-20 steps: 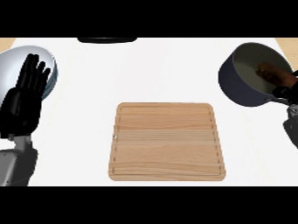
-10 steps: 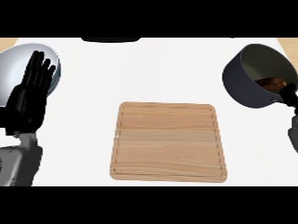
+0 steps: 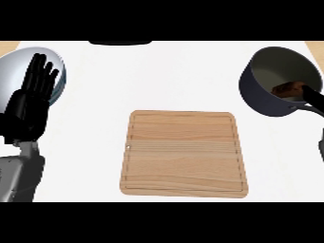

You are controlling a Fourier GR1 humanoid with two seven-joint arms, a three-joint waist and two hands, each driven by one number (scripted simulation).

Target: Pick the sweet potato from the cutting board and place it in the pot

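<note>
On the head view, the sweet potato [image 3: 288,88] now lies inside the pot [image 3: 259,92], and the cutting board [image 3: 184,153] sits bare at centre. The right hand [image 3: 320,101] has pulled back toward the right edge since 1 second ago; its finger state cannot be told. Placement appears complete. The left hand [image 3: 31,102] rests with fingers straight over a silver bowl [image 3: 2,78]. No brands, labels or writing are legible.

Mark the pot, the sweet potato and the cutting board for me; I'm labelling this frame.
pot [image 3: 257,92], head view, on its dark outer wall at the left.
sweet potato [image 3: 288,88], head view, on its brown top, inside the pot.
cutting board [image 3: 184,154], head view, on the middle of its bare wooden face.
</note>
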